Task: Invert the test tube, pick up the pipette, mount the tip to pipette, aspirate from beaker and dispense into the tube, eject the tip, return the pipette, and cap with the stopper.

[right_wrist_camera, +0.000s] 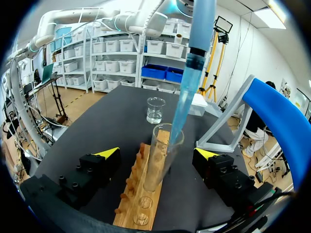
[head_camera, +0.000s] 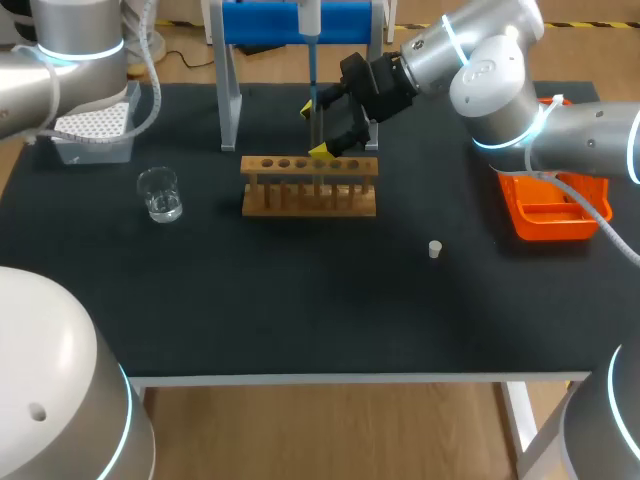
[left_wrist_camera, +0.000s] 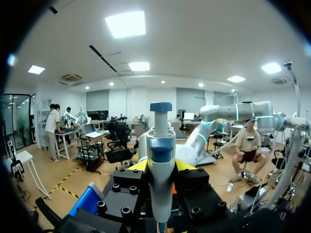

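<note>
Looks like dispense into tube (right_wrist_camera: 163,155)
L claw (left_wrist_camera: 161,166) clamped on pipette (left_wrist_camera: 161,141), R claw (right_wrist_camera: 158,153) apart round tube, not touching; aim tip (right_wrist_camera: 187,97) mid-mouth, press slow

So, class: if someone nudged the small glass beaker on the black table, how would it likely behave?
The beaker looks like thin clear glass, so it is probably fragile and light. Squat and barely filled, it would likely slide rather than tip. Its smooth wall may be slippery to grip.
</note>
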`<action>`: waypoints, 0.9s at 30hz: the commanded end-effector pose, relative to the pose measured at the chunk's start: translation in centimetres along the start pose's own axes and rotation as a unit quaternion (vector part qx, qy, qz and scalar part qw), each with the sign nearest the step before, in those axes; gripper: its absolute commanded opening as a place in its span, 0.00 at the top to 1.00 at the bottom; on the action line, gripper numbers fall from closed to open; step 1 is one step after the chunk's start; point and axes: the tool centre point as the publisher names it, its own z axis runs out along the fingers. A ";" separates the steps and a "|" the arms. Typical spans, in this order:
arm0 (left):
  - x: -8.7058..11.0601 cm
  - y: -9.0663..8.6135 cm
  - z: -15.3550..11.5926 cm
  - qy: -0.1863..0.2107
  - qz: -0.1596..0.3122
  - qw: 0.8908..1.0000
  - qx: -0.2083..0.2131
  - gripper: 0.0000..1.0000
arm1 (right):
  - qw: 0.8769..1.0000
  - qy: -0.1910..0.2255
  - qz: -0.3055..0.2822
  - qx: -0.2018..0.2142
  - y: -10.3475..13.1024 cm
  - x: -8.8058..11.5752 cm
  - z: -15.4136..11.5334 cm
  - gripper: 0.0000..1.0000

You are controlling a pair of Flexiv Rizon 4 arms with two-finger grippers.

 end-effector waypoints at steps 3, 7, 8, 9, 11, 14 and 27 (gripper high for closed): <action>-0.1 0.4 0.1 0.000 0.005 1.000 0.002 1.00 | 1.000 0.000 0.000 0.001 0.0 0.1 -0.1 0.00; -0.1 0.7 0.1 -0.001 0.005 1.000 0.003 1.00 | 1.000 0.000 0.000 0.001 0.0 0.1 -0.1 0.00; -0.2 0.8 0.0 -0.001 0.005 1.000 0.003 1.00 | 1.000 0.000 0.000 0.001 0.0 0.1 -0.1 0.00; -0.2 0.8 0.0 -0.001 0.005 1.000 0.003 1.00 | 1.000 0.000 0.000 0.001 0.0 0.1 -0.1 0.00; -0.2 1.0 0.0 -0.002 0.004 1.000 0.002 1.00 | 1.000 0.000 0.000 0.001 0.0 0.1 -0.1 0.00; -0.3 1.1 -0.1 -0.002 0.002 1.000 0.002 1.00 | 1.000 0.000 0.000 0.001 0.0 0.1 -0.1 0.00; -0.8 1.7 -0.3 0.001 -0.006 1.000 0.003 1.00 | 1.000 0.000 0.000 0.001 0.0 0.1 -0.1 0.00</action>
